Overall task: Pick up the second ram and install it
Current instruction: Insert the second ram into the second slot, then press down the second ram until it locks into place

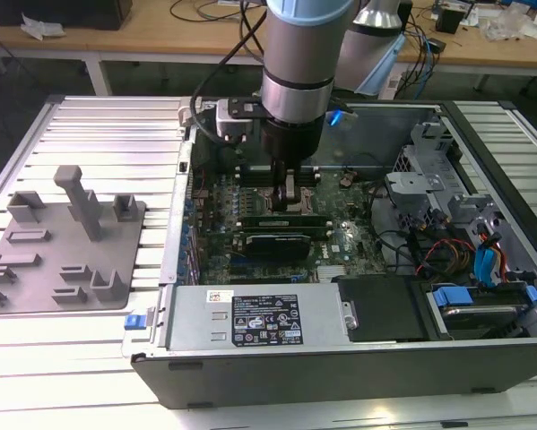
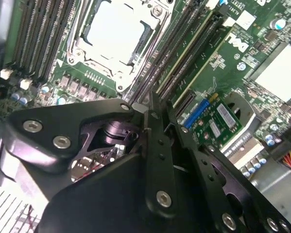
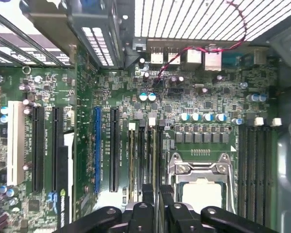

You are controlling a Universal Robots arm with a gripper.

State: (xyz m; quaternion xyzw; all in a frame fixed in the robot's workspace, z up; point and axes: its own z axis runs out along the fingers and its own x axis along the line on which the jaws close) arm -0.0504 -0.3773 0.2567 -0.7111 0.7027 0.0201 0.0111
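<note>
My gripper [image 1: 290,199] reaches down inside the open computer case, at the memory slots beside the processor socket [image 3: 201,187]. In both wrist views the fingers stand close together over one slot. A thin stick on edge, the second ram [image 2: 184,65], runs out from between the fingertips [image 2: 152,109] along that slot. In the first wrist view the second ram [image 3: 157,155] lies in line with the gripper [image 3: 156,191]. The gripper looks shut on it. In the exterior view the second ram [image 1: 281,218] is at the memory slots beside the processor socket, by the fingertips.
A grey fixture tray [image 1: 62,242] lies on the ribbed table at the exterior view's left. Inside the case are a power supply [image 1: 250,318] at the front, an expansion card [image 1: 268,242] near the slots, and drive bays with cables [image 1: 465,260] at the right.
</note>
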